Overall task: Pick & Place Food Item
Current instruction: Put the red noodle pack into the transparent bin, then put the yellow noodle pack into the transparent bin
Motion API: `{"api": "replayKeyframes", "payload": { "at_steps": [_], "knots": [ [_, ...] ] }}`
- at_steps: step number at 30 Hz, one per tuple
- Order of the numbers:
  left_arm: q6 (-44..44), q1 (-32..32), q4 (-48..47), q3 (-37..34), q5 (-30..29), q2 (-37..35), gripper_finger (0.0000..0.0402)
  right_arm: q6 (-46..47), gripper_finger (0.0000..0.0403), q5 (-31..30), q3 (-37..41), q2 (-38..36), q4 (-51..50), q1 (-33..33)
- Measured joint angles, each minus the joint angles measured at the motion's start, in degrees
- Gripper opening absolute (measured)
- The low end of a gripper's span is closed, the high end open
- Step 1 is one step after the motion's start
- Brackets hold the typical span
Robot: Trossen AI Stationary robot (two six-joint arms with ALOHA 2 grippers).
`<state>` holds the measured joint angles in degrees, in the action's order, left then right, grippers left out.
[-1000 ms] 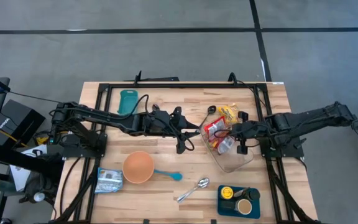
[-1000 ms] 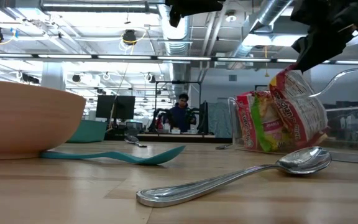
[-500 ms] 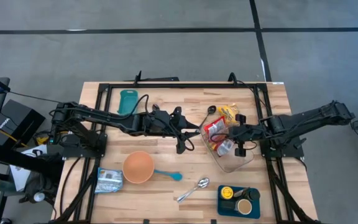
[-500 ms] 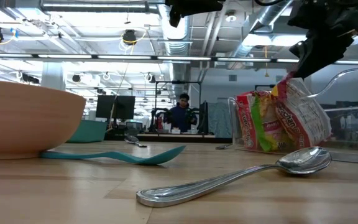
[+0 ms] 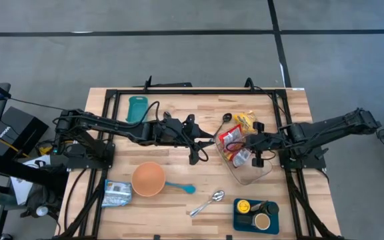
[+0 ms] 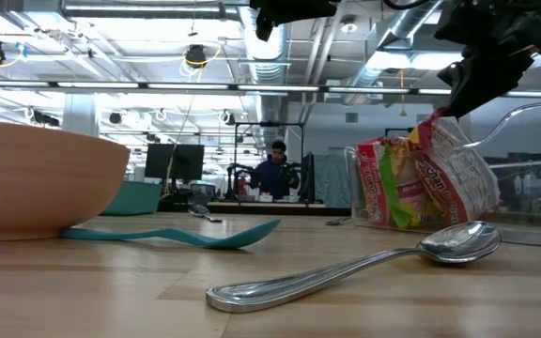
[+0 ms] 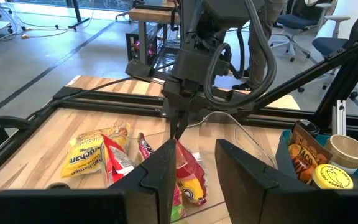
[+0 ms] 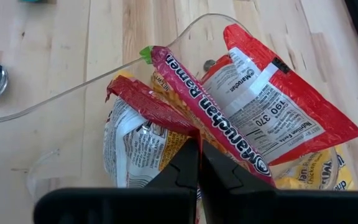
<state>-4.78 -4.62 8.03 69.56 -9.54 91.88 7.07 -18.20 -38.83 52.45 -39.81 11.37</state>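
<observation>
The right gripper (image 8: 199, 163) pinches the ramen packet (image 8: 166, 134) by its crimped top seal, the sensible hold on a light, crinkly, slippery bag; the left gripper (image 7: 191, 165), jaws partly spread, hovers empty nearby

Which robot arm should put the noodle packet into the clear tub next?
The right one, probably. Its gripper is shut on the ramen packet at the clear container. The left gripper holds nothing, waiting mid-table.

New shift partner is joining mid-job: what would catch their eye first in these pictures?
The right gripper, shut on a red ramen packet at the clear container on the table's right side. Then the left gripper at mid-table facing it, and the orange bowl nearer the front.
</observation>
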Motion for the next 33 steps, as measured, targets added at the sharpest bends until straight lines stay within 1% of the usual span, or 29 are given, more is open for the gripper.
{"api": "replayKeyframes", "payload": {
  "at_steps": [5,12,16,22,28,33],
  "knots": [
    [-0.01,-0.02,0.0,0.0,0.0,0.0,0.0108,-0.02,0.0005,-0.13,0.0,0.0,0.13,-1.14],
    [-0.02,0.0,0.0,0.0,0.0,0.0,0.0108,-0.04,0.0058,-0.15,0.0,0.0,0.72,-2.55],
    [-0.01,-0.02,0.0,0.0,0.0,0.0,0.0108,-0.81,0.0077,-0.15,0.0,-0.02,0.87,-2.59],
    [-0.01,-0.02,0.0,0.0,0.0,0.0,0.0108,-1.77,0.0081,-0.11,0.0,-0.46,0.89,-2.59],
    [0.0,-0.01,0.07,0.0,0.0,0.0,0.0108,-2.61,0.0081,-0.08,-0.01,-2.65,0.57,-2.59],
    [-0.02,-0.01,0.23,0.0,0.0,0.0,0.0108,-2.6,0.0082,-0.06,-1.61,-4.81,-1.02,-2.59]
  ]
}}
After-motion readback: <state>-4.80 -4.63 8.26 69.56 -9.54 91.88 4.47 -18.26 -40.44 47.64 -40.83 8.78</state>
